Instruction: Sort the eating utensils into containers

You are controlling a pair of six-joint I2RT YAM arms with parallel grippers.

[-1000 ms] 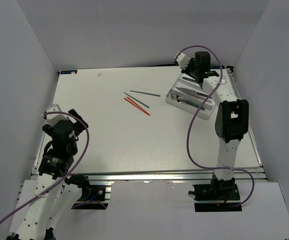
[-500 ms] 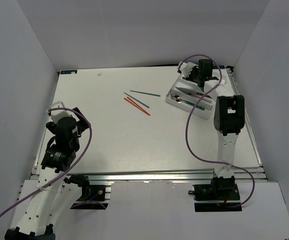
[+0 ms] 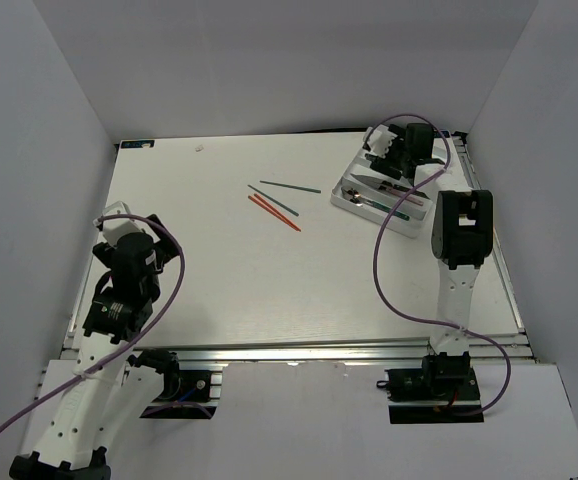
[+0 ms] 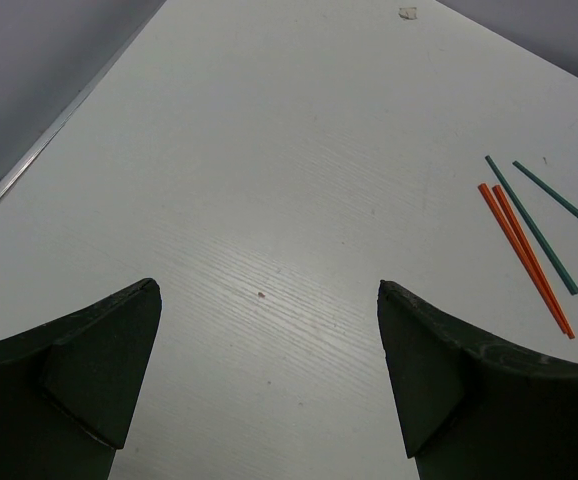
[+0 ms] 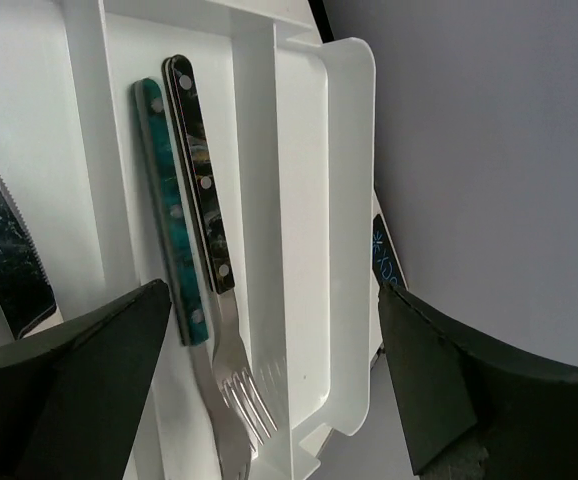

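The right jaws stand wide apart and hold nothing. Straight below the gap between them lies one slot of the tray (image 5: 349, 190). In it a dark-handled fork (image 5: 201, 170) rests flat, tines towards the camera, and it is free of both fingers. A teal-handled piece (image 5: 164, 200) lies against it on the left-finger side, its head only partly in view. One slot over, beyond the left finger, a knife (image 5: 4, 250) shows part of its blade. The slot on the right-finger side is bare where it can be seen.

The left jaws are also spread wide and empty above the counter (image 4: 269, 150). The chopsticks (image 4: 529, 240) lie ahead of them and off past the right finger, well apart from the tray. There are two orange sticks close together and two green ones.

By my reading this drop-off is done, and the chopsticks are what is left. The next move calls for a low reach and a narrow pinch on sticks that are thin and flat on the counter. They then need lining up with a long slot.

I can read no brand, label or writing anywhere. A small bluish mark beyond the tray rim is too small to make out.
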